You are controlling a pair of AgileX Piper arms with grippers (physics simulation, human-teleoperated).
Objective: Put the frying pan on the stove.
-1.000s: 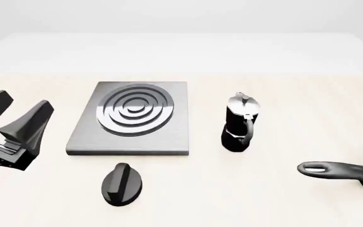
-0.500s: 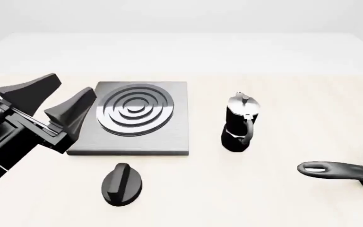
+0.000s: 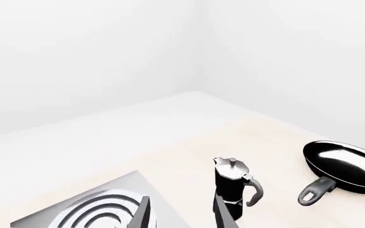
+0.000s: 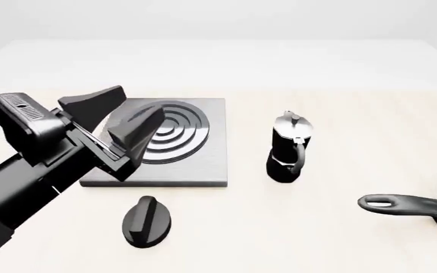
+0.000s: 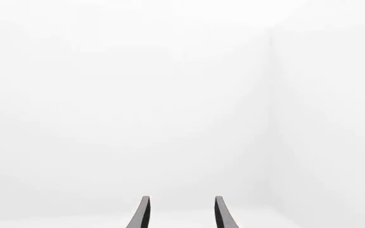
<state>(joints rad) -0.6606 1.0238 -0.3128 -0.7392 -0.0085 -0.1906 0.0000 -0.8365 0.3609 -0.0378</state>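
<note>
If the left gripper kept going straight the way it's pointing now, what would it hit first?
Probably the moka pot. The left gripper is open above the stove, and in its wrist view the pot sits just ahead of one fingertip. Depth is unclear, so it might pass over it.

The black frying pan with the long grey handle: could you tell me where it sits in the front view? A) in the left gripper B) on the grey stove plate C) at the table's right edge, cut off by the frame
C: the black frying pan lies at the right edge with only its handle and a sliver of rim showing, apart from the grey square stove plate; the left gripper is open and empty.
</note>
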